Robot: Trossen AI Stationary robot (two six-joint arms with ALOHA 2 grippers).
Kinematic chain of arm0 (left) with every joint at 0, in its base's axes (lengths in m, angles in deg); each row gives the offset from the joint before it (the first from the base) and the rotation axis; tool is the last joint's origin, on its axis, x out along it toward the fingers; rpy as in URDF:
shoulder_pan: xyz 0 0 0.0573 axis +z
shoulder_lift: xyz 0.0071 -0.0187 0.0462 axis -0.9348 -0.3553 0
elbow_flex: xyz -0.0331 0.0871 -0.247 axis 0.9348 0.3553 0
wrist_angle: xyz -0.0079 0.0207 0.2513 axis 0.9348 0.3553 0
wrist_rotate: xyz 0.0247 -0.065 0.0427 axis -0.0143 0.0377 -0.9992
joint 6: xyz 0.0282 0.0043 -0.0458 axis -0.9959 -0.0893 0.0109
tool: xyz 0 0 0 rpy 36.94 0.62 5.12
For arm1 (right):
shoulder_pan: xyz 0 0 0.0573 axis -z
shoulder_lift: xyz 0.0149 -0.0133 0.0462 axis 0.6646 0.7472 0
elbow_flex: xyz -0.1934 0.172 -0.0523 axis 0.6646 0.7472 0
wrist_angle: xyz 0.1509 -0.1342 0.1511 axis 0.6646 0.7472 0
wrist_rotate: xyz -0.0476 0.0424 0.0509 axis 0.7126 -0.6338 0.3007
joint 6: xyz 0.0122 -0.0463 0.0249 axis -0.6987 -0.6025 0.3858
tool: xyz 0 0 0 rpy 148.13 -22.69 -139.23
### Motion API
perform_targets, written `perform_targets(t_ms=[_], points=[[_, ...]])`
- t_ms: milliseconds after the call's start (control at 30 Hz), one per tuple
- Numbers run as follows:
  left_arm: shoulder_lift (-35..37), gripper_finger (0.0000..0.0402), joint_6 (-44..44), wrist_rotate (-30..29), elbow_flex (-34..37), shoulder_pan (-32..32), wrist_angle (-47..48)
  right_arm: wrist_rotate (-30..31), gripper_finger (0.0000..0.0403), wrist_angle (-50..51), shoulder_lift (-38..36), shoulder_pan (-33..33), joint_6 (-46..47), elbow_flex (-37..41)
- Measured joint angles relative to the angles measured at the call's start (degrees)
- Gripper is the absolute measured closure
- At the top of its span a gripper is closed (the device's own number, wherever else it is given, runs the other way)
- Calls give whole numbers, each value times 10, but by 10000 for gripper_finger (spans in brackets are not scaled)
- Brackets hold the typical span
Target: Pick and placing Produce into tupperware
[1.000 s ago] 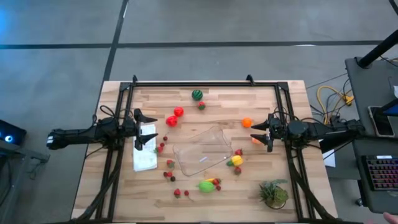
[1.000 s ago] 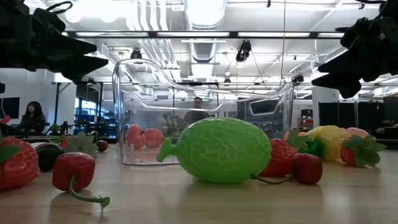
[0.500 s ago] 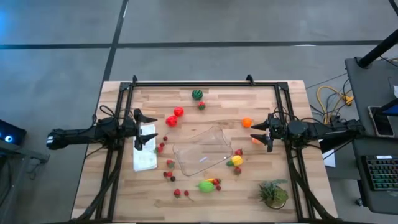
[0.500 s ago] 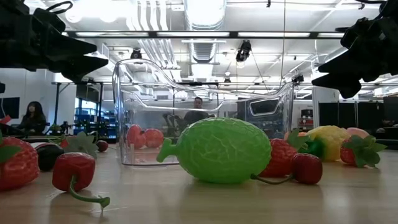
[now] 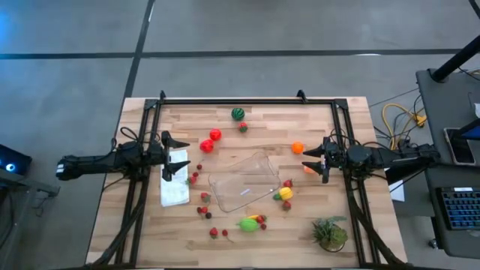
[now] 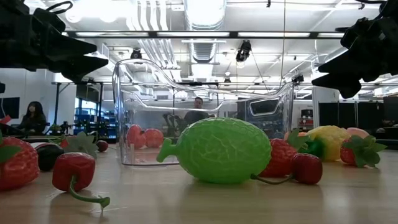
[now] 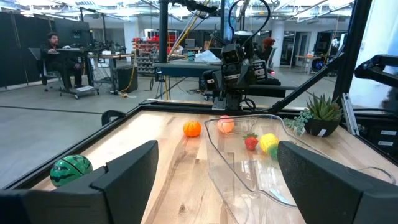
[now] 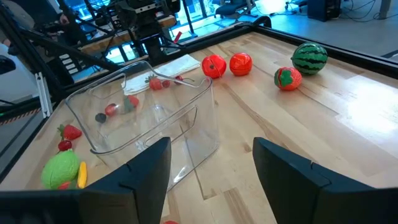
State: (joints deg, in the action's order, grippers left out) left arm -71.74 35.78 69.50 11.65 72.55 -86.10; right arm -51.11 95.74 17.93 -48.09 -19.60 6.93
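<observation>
— Waiting stage, nothing picked yet: tupperware empty at table centre, produce scattered around it, orange just beside right gripper. Left gripper over white cloth. Fingers?

— Apart on both, gripping nothing. Next: reach down, close on orange. Unchanged from a second ago.

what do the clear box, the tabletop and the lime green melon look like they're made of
Clear box: looks like thin glossy plastic; the room shows through its walls and the rim catches light.
Tabletop: pale wood, probably butcher block, with plank seams and grain showing, and a slight sheen.
Lime green melon: likely moulded plastic or rubber; netted surface with a soft sheen, so a toy rather than real fruit.
</observation>
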Motion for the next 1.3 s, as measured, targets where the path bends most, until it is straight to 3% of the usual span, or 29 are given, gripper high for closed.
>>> perform_targets(t_ms=[367, 500, 600, 733, 900, 1100, 1300], points=[[0, 87, 0, 0, 0, 0, 0, 0, 183, -26, 0, 0, 12, 0], [0, 87, 0, 0, 0, 0, 0, 39, 183, -210, 8, 0, 91, 17], [0, 87, 0, 0, 0, 0, 0, 59, 183, -361, 36, 0, 40, 36], [-1, 87, 0, 0, 0, 0, 0, 8, 183, -447, 71, 0, -38, 28], [-2, 87, 0, 0, 0, 0, 0, 42, 183, -486, 103, 0, -63, -2], [-2, 87, 0, 0, 0, 0, 0, 62, 183, -484, 122, 0, 15, -48], [-5, 87, 0, 0, 0, 0, 0, 98, 183, -485, 144, 0, -38, -108]])
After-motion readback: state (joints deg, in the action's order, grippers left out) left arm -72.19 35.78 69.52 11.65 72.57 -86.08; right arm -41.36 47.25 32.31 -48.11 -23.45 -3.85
